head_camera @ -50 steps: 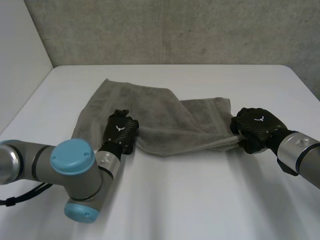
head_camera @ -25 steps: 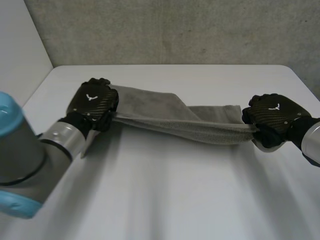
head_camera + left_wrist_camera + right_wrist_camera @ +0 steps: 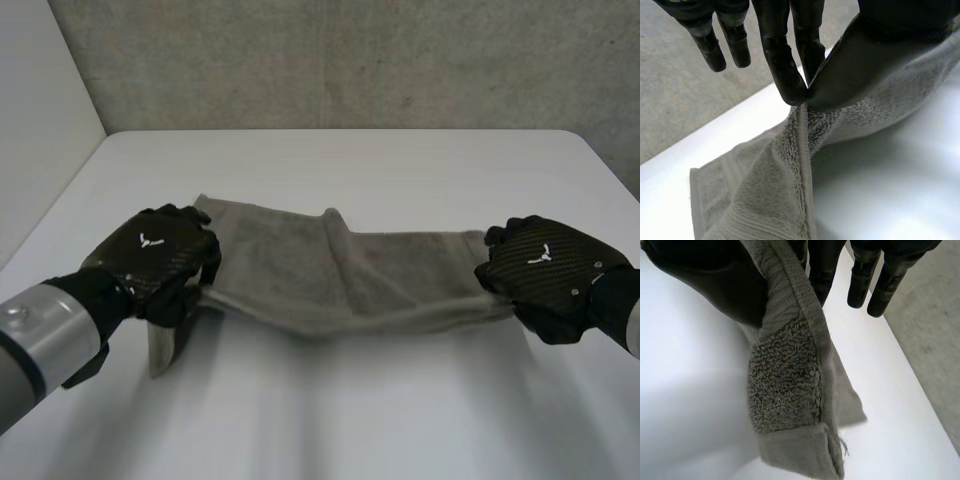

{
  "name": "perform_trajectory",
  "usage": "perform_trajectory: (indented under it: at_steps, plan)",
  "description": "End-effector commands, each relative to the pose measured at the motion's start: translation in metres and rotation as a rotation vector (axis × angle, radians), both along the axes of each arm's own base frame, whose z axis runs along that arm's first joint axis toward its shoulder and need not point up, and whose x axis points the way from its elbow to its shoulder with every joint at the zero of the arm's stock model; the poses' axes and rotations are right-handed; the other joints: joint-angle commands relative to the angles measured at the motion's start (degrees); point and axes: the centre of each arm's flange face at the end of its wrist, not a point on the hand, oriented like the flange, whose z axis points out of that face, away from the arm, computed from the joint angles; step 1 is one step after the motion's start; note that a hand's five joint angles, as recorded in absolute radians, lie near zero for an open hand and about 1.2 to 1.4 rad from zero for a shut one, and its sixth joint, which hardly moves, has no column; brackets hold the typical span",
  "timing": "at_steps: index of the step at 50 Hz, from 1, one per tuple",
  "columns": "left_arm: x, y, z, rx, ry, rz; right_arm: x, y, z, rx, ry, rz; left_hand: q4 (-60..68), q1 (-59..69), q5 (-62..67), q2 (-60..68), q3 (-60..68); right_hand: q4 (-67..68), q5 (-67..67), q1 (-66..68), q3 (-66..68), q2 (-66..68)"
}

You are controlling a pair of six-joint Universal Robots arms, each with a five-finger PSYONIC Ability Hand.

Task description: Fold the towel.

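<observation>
A grey towel [image 3: 340, 275] hangs stretched between my two hands just above the white table [image 3: 340, 410], sagging in the middle. My left hand [image 3: 155, 258] pinches its left end; in the left wrist view the fingers [image 3: 790, 75] press the towel's hemmed edge [image 3: 804, 150] against the thumb. My right hand [image 3: 545, 270] grips the right end. In the right wrist view that hand's thumb [image 3: 715, 280] and fingers [image 3: 825, 270] clamp the towel [image 3: 785, 380], and a corner dangles below the palm.
The table's far edge meets a grey wall [image 3: 340, 60]. A short flap of towel [image 3: 170, 340] hangs under my left hand and touches the table.
The towel was lifted off the table and pulled taut. My left hand swung out to the left, then both hands came nearer the front edge, and the towel now sags lower.
</observation>
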Motion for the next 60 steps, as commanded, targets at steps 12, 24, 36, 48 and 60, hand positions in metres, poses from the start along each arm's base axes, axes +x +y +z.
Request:
perform_trajectory:
  at_steps: [12,24,36,48,60]
  plan:
    - [-0.005,-0.054,-0.022,0.086,-0.014,-0.067,0.002,-0.053,-0.015,0.092,-0.037,0.024,-3.1,8.3,3.6,3.0,-2.8,-4.4,2.6,4.8,-2.7,3.3]
    - [-0.03,-0.113,-0.07,0.129,-0.051,-0.048,0.02,-0.095,-0.059,0.013,0.02,-0.021,-3.1,8.3,3.6,3.0,-2.8,-4.4,2.6,4.8,-2.7,3.3]
    - [-0.052,-0.12,-0.078,0.073,-0.051,-0.065,0.024,-0.092,-0.054,0.023,-0.053,-0.057,-3.1,8.3,3.6,3.0,-2.8,-4.4,2.6,4.8,-2.7,3.3]
    - [-0.064,-0.083,-0.089,0.135,-0.024,-0.108,0.014,-0.072,-0.045,0.01,-0.054,-0.07,-3.1,8.3,3.6,3.0,-2.8,-4.4,2.6,4.8,-2.7,3.3]
    - [-0.051,-0.064,-0.085,0.096,0.018,0.105,0.0,-0.076,-0.049,0.03,-0.058,-0.117,-3.1,-39.9,-44.6,-45.2,-2.8,-4.4,2.6,4.8,-2.7,3.3]
